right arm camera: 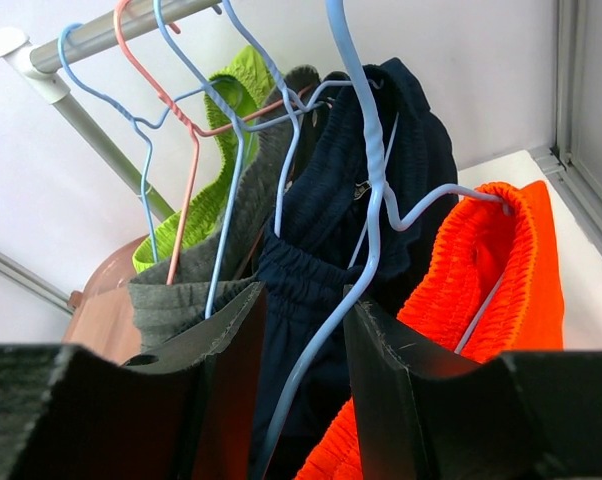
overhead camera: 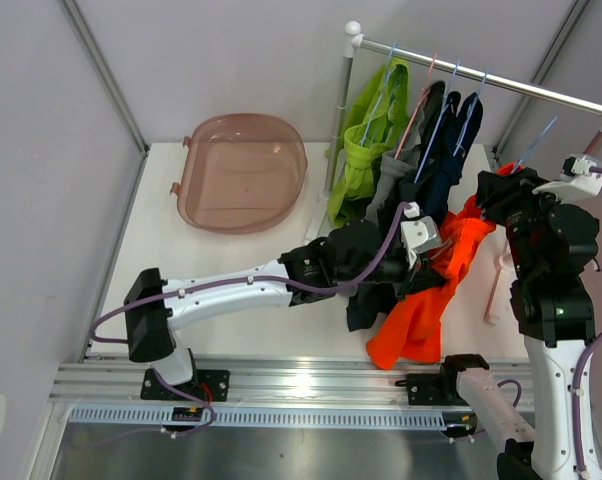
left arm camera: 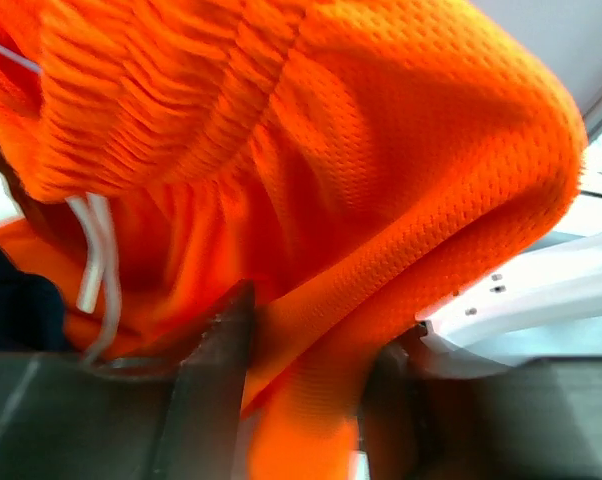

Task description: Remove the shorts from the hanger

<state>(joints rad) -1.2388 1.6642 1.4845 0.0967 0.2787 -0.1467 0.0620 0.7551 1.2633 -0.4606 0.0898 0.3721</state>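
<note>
Jaws grasp: left orange shorts [left arm camera: 381, 180], right blue hanger [right arm camera: 366, 190], above white table [overhead camera: 231, 290].

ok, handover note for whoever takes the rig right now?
Left gripper: closing on a fold of the orange shorts.
Right gripper: shut on the blue hanger carrying those shorts.
Green shorts, grey shorts and two navy pairs hang on the rail.
Done: none fully off.
Left: pull orange free, then the other four.

Bright orange mesh shorts [overhead camera: 426, 300] droop off a blue wire hanger [right arm camera: 366, 200]; lime-green [overhead camera: 366, 150], grey [overhead camera: 389, 180] and navy shorts [overhead camera: 446, 150] hang alongside.
</note>
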